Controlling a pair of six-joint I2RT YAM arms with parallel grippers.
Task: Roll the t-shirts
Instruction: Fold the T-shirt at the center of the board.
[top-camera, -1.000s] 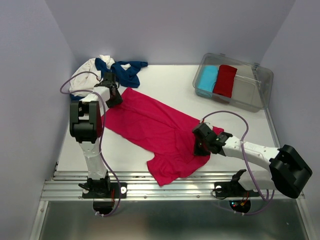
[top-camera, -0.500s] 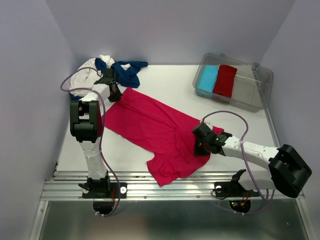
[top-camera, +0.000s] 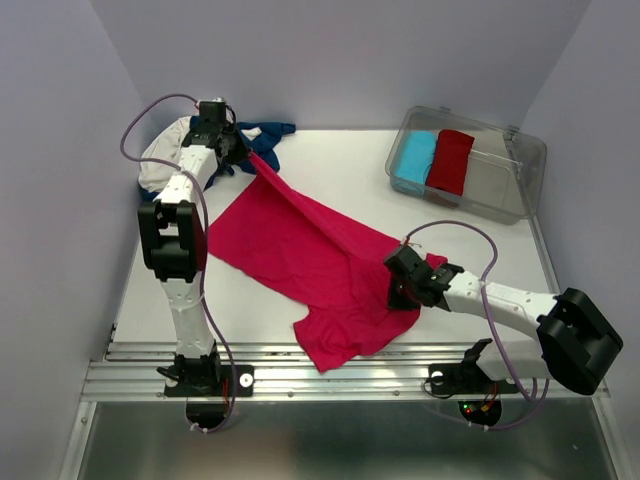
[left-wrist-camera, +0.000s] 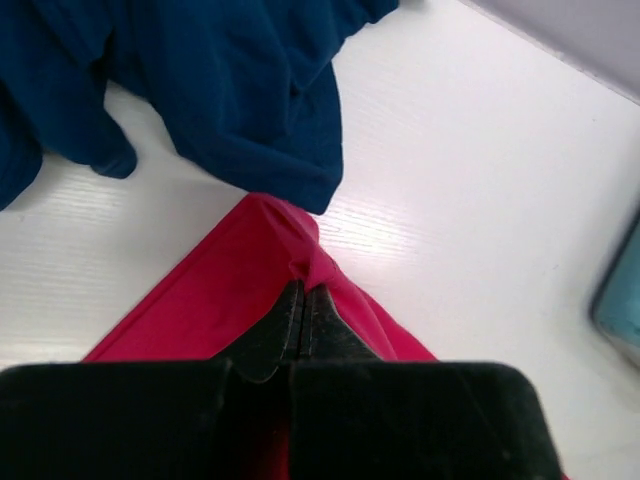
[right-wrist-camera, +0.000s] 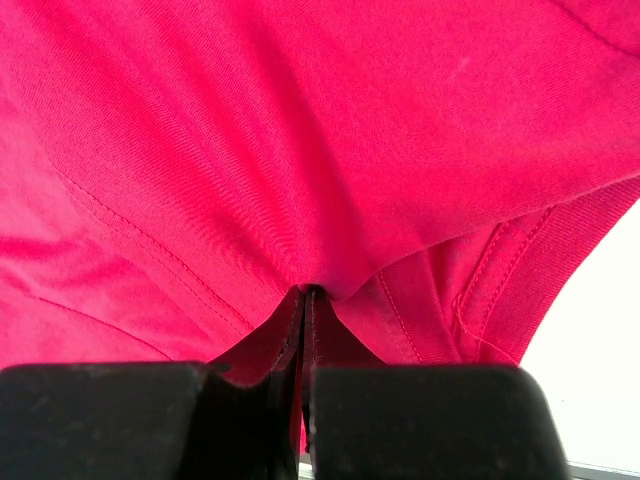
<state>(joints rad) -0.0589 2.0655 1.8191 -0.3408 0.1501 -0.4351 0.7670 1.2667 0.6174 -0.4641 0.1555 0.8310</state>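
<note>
Top external: left gripper (top-camera: 243, 153) (clamped) lifted t-shirt (top-camera: 300, 250).

Clear bin (top-camera: 497, 188) at 2 o'clock on white table (top-camera: 340, 165), light-blue roll (top-camera: 415, 158) touching dark red roll (top-camera: 450, 160) inside; metal rail (top-camera: 340, 362) at 6 o'clock.

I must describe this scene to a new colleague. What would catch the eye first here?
A bright pink-red t-shirt sprawls across the middle of the table, its far corner pinched up by the left gripper and its near right edge pinched by the right gripper. At far left lie a navy shirt and a white shirt; at far right a clear bin holds a light-blue roll and a dark red roll.
</note>
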